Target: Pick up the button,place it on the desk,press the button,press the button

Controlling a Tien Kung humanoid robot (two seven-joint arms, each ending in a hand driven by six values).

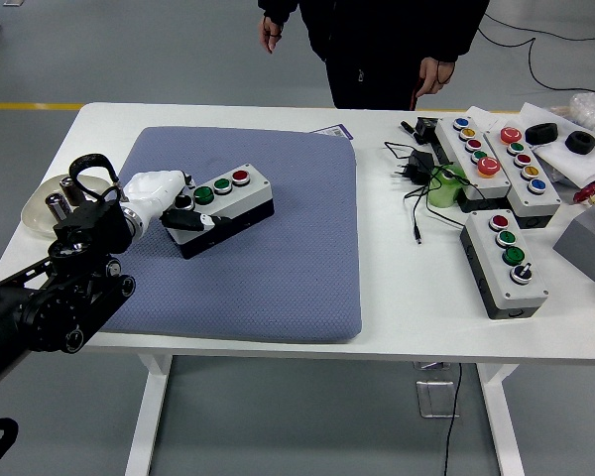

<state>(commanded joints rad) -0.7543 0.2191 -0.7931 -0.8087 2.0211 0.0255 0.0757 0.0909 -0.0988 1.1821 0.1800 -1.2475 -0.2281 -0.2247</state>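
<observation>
While left hand [169, 203] grasps button box [223, 206], over blue pad [278, 248], person opposite

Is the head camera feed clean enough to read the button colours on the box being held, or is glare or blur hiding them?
Head view: even, soft lighting, no harsh glare; the button box is sharp, its green and red caps readable. The left hand gripping it is pale, slightly washed out. The white table is bright but not blown out.

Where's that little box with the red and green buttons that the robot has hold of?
In the head view, the button box sits left of centre on the blue-grey pad, gripped at its near-left end by the robot's left hand.
</observation>
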